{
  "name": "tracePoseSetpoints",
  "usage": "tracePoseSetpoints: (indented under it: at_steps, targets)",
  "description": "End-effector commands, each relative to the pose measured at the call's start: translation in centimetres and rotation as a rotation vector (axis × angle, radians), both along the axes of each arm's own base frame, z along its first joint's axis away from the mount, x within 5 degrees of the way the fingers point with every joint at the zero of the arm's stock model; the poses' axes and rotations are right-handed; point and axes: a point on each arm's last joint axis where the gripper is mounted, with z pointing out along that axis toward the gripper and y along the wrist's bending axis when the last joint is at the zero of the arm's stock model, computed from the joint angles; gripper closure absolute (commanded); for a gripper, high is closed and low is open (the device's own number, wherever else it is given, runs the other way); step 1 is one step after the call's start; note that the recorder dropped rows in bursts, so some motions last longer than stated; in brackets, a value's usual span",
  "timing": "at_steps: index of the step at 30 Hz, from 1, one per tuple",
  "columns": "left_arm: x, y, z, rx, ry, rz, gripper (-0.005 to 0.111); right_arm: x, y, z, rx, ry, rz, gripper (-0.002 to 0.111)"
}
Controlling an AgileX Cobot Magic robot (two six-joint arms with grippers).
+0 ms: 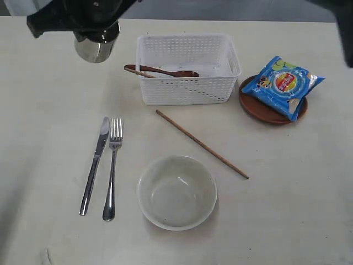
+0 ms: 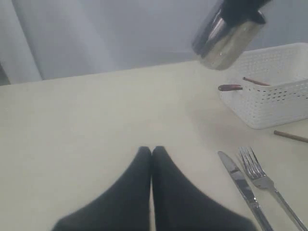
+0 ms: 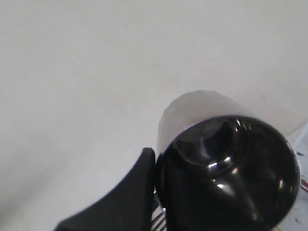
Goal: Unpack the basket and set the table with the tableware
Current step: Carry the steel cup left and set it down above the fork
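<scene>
My right gripper (image 1: 98,33) reaches across to the far left of the table (image 1: 49,110) and is shut on the rim of the steel cup (image 1: 96,48), which hangs above the tabletop. One finger (image 3: 139,185) presses the cup (image 3: 211,120) from outside; the other is inside it. My left gripper (image 2: 151,150) is shut and empty, well above bare table. The white basket (image 1: 187,91) holds the reddish-brown spoon (image 1: 165,72) and a chopstick end (image 1: 139,73). On the table lie the knife (image 1: 95,165), the fork (image 1: 112,165), the bowl (image 1: 176,191) and one chopstick (image 1: 201,143).
A blue chips bag (image 1: 282,85) lies on the brown plate (image 1: 256,107) to the right of the basket. The left wrist view shows the hanging cup (image 2: 228,41), the basket (image 2: 274,101), the knife (image 2: 240,180) and the fork (image 2: 262,175).
</scene>
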Motion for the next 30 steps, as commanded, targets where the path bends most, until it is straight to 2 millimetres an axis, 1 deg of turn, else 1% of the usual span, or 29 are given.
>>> tracePoseSetpoints:
  at_steps: [1,4,9,12,15,18,22,30]
  targets:
    - [0.0,0.0,0.0,-0.009,-0.007,0.001,0.107,-0.1,2.2,-1.6,-0.067,-0.013,0.030,0.109]
    - [0.0,0.0,0.0,-0.009,-0.007,0.001,0.107,0.5,3.2,-3.4,-0.137,0.005,0.014,0.109]
    - [0.0,0.0,0.0,-0.009,-0.007,0.001,0.107,1.6,4.4,-4.8,-0.195,0.016,-0.012,0.109]
    - [0.0,0.0,0.0,-0.009,-0.007,0.001,0.107,2.0,4.7,-5.6,-0.244,0.017,-0.023,0.109]
    - [0.0,0.0,0.0,-0.009,-0.007,0.001,0.107,2.5,4.8,-6.8,-0.298,0.015,-0.038,0.109]
    - [0.0,0.0,0.0,-0.009,-0.007,0.001,0.107,2.8,5.0,-7.7,-0.310,0.019,-0.044,0.109]
    - [0.0,0.0,0.0,-0.009,-0.007,0.001,0.107,2.8,5.1,-8.5,-0.322,0.027,-0.043,0.109]
    - [0.0,0.0,0.0,-0.009,-0.007,0.001,0.107,2.8,5.2,-8.6,-0.317,0.034,-0.041,0.109]
